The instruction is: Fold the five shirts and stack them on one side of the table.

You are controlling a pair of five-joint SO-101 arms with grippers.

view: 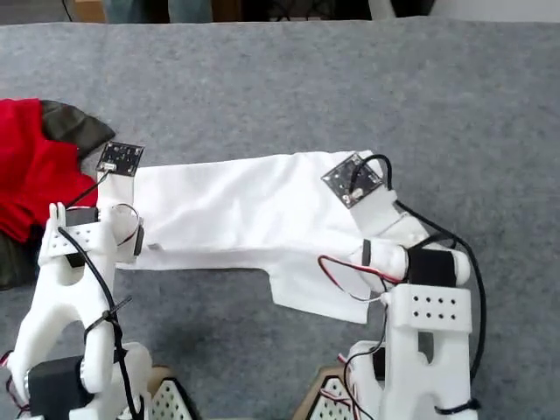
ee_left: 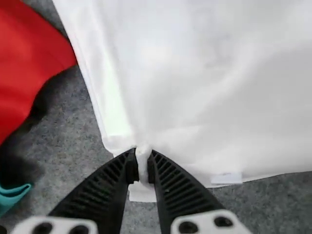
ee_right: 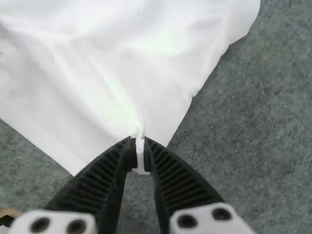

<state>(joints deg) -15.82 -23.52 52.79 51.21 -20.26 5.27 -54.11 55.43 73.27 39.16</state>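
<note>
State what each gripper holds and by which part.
Both hold the white shirt: the left gripper pinches its edge beside the red shirt, the right gripper its edge at the opposite end.

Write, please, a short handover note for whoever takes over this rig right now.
Left gripper: shut on the white shirt at its edge, beside the red shirt.
Right gripper: shut on the white shirt's other end.
The white shirt lies stretched across the table, seemingly partly folded; the red shirt lies bunched on a dark garment at the table's edge.
Done: no neat stack visible yet.
Left: finish folding the white shirt, then stack it.
</note>
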